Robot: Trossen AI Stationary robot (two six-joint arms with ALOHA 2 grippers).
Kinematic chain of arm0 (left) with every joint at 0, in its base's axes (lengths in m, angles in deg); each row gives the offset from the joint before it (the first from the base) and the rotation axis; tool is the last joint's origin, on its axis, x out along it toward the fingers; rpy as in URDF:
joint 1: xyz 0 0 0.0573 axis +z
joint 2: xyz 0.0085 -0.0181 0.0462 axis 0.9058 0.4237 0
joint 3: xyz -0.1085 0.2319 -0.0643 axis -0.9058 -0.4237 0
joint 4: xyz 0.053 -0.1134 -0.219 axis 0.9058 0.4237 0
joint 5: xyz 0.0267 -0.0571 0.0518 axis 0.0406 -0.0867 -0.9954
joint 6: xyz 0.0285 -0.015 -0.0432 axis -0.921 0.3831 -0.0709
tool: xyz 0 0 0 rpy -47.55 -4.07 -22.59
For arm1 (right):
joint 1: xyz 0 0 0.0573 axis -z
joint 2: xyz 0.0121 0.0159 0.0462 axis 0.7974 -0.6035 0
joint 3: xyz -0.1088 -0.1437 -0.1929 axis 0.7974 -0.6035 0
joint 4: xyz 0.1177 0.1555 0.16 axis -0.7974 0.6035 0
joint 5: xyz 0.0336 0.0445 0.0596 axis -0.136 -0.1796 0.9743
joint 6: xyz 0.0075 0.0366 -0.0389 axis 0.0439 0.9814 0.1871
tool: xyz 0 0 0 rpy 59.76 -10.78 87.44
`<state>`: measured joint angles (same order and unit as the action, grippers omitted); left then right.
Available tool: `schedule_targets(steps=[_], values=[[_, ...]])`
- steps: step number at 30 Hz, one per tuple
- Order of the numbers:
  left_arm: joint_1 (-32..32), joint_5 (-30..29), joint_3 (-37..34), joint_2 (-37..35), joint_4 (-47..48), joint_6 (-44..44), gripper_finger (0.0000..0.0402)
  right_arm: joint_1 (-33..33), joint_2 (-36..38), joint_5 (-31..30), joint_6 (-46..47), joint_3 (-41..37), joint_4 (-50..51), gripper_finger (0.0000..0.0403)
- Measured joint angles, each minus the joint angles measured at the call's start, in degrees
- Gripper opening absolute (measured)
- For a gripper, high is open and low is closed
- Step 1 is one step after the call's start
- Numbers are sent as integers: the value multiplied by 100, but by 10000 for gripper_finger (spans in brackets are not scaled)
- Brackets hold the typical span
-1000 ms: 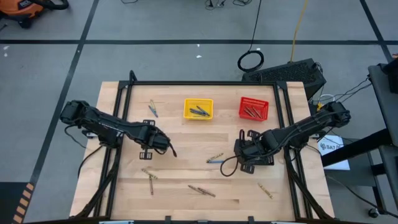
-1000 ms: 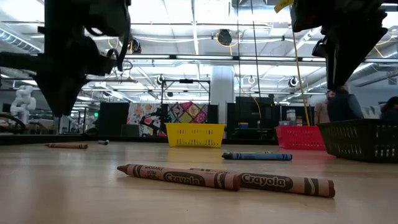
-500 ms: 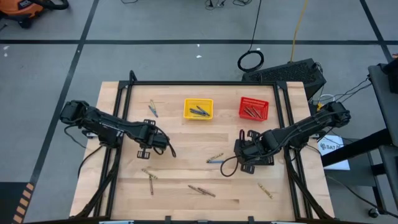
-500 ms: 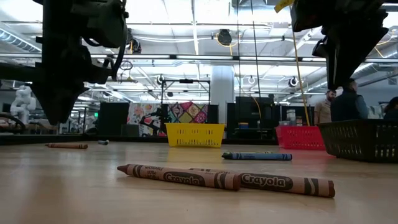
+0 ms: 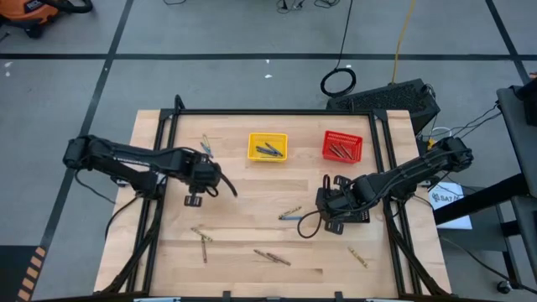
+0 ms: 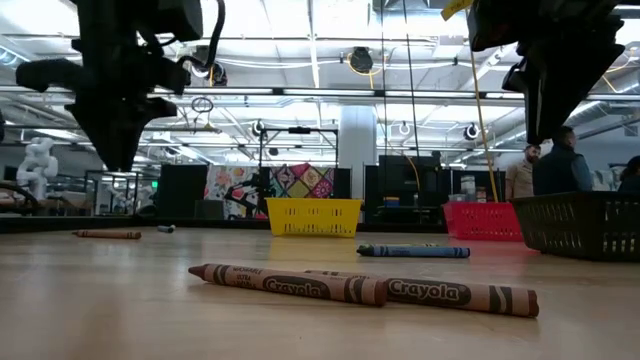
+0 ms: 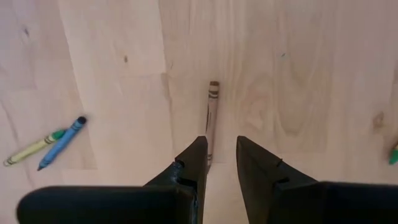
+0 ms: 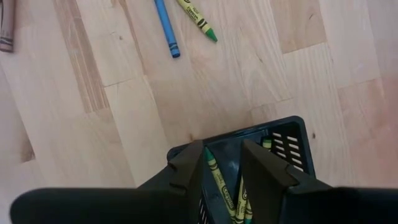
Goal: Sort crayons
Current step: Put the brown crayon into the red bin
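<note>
My left gripper (image 5: 220,179) hangs above the table's left middle, a little open over a brown crayon (image 7: 211,118). The crayon is hidden under the arm in the high view (image 5: 231,188). My right gripper (image 5: 323,201) hangs over the black basket (image 8: 249,127), its fingers a little apart, holding nothing. Green crayons (image 8: 219,182) lie in that basket. A blue and a yellow crayon (image 5: 205,147) lie flat at the far left. A blue and an olive crayon (image 5: 289,215) lie mid-table. Brown crayons (image 5: 270,256) lie near the front edge. My left gripper holds nothing. The fingers are above the crayon. All of it is below the fingertips. The crayon lies on the table.
A yellow basket (image 5: 252,147) and a red basket (image 5: 327,151), both holding crayons, stand at the far middle. More crayons lie at the front left (image 5: 201,239) and front right (image 5: 359,256). A black frame runs around the table. People stand far behind it.
My left gripper has gone toward the table's far edge, empty, and the brown crayon still lies on the table.
</note>
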<state>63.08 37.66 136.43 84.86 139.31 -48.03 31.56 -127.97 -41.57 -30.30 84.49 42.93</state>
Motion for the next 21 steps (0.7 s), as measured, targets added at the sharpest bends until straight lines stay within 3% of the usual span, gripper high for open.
schedule_targets(steps=[9, 21], values=[[34, 515, -434, -27, -738, 28, 77, 0, 0, -2, 0, 0, -85, 93], [179, 450, -697, -28, -1140, 146, 77, 0, 0, -2, 2, 0, -135, 93]])
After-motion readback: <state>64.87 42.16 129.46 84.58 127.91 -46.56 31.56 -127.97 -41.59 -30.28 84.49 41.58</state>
